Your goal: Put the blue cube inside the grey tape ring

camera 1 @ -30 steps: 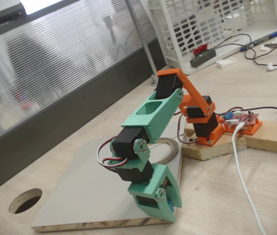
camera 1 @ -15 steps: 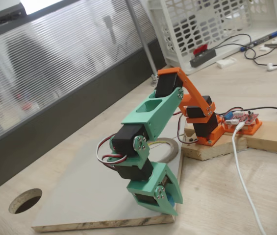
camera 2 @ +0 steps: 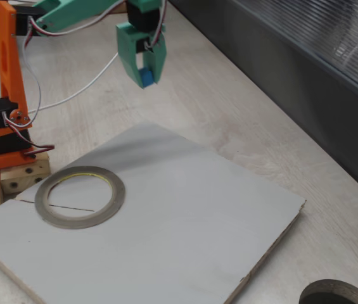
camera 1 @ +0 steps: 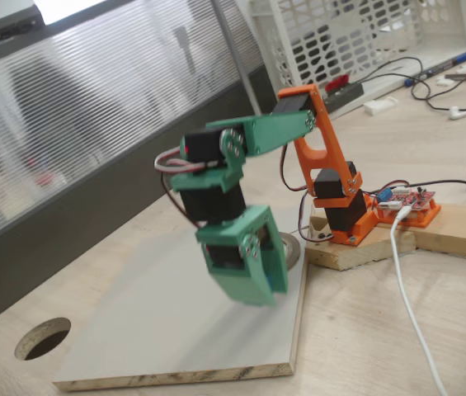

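Grey board (camera 2: pixel 185 215) on wooden desk (camera 2: pixel 229 107); claw (camera 2: pixel 146 75) grips blue cube (camera 2: pixel 147 77) aloft.

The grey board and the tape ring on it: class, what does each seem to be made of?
The grey board looks like chipboard with a smooth matte laminate face; its cut edge shows pale speckled chips. The grey tape ring seems thin wound tape, dull grey, with a yellowish inner rim, perhaps card.

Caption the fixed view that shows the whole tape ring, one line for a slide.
Green gripper holds the blue cube above the table, off to one side of the grey tape ring lying flat on the pale board.
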`<act>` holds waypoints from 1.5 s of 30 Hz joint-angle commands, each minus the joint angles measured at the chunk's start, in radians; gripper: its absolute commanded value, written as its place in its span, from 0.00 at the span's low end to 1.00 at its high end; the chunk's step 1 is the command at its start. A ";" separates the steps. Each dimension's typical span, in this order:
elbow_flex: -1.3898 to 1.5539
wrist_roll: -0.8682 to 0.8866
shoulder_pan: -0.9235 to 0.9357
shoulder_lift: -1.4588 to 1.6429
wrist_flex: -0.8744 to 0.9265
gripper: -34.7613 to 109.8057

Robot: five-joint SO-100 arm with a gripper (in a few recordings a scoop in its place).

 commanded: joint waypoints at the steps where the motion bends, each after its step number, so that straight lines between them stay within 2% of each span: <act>1: -0.003 0.014 -0.002 0.075 0.008 0.31; 11: -0.002 0.017 0.038 0.080 0.002 0.31; 16: -0.002 0.009 0.295 0.081 -0.003 0.31; 25: -0.003 0.006 0.953 0.080 -0.005 0.31; 30: -0.003 0.008 1.160 0.074 -0.005 0.31; 38: 0.011 0.009 1.250 0.072 -0.002 0.31; 42: 0.183 0.012 1.258 0.109 -0.003 0.31; 45: 0.351 0.015 1.255 0.256 -0.006 0.31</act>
